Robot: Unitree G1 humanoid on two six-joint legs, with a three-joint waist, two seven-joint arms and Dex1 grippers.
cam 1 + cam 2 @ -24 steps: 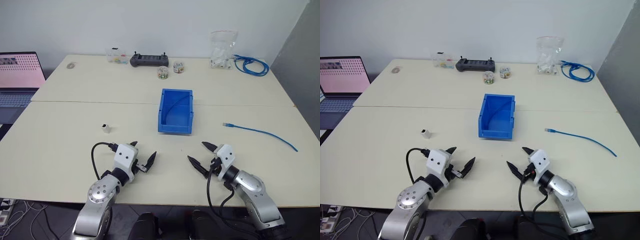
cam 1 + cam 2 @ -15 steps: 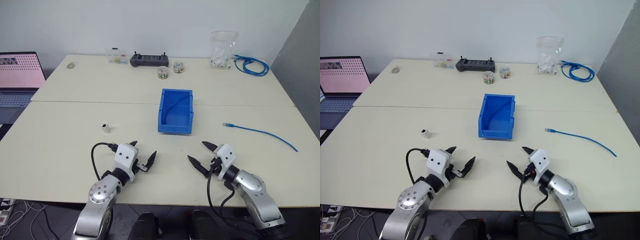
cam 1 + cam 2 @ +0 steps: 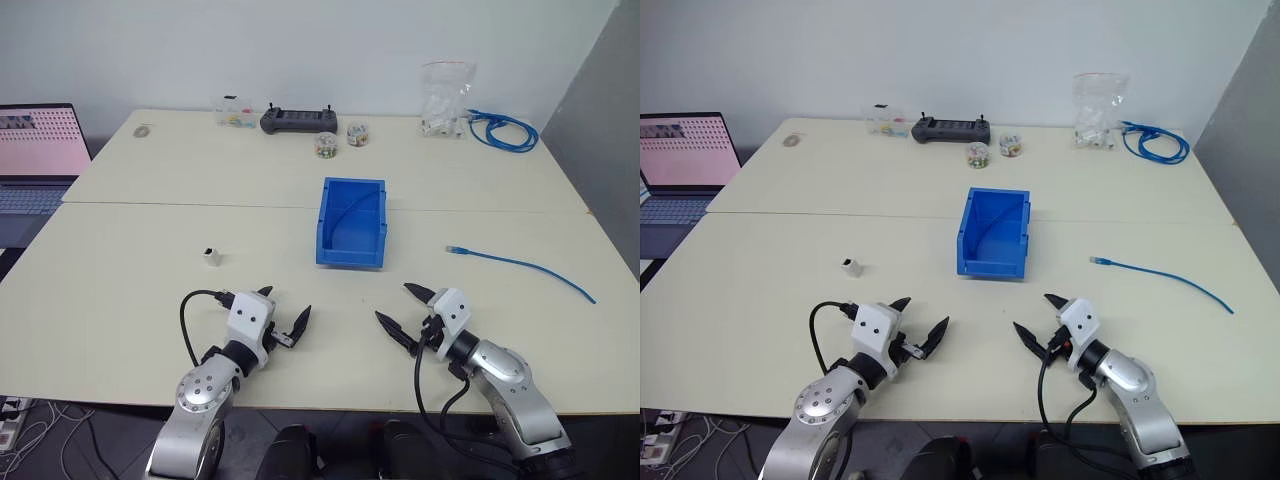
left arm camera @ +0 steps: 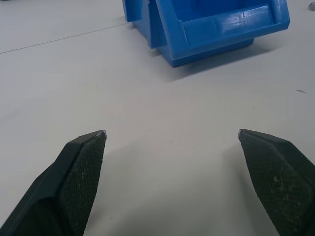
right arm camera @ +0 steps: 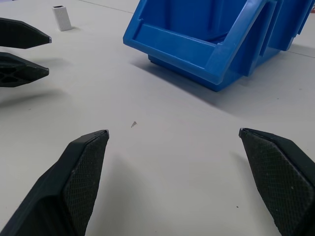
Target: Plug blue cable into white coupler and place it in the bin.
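The bin (image 3: pixel 352 222) is bright blue with an open top and stands mid-table; a thin strand curves inside it. The blue cable (image 3: pixel 520 265) lies loose on the table to the bin's right, its clear plug pointing toward the bin. Left of the bin, the tiny white coupler (image 3: pixel 211 256) stands alone. My left gripper (image 3: pixel 287 302) hovers open near the front edge, nothing between its fingers. My right gripper (image 3: pixel 393 302) is open and empty beside it. In both wrist views the bin (image 5: pixel 211 44) lies ahead of the open fingers, and the coupler (image 5: pixel 62 17) shows far off in the right one only.
A laptop (image 3: pixel 35 150) sits off the table's left side. Along the back edge are a black controller (image 3: pixel 297 121), small jars (image 3: pixel 326 146), a clear plastic bag (image 3: pixel 445 100) and a coiled blue cable bundle (image 3: pixel 503 130). A seam crosses the table behind the bin.
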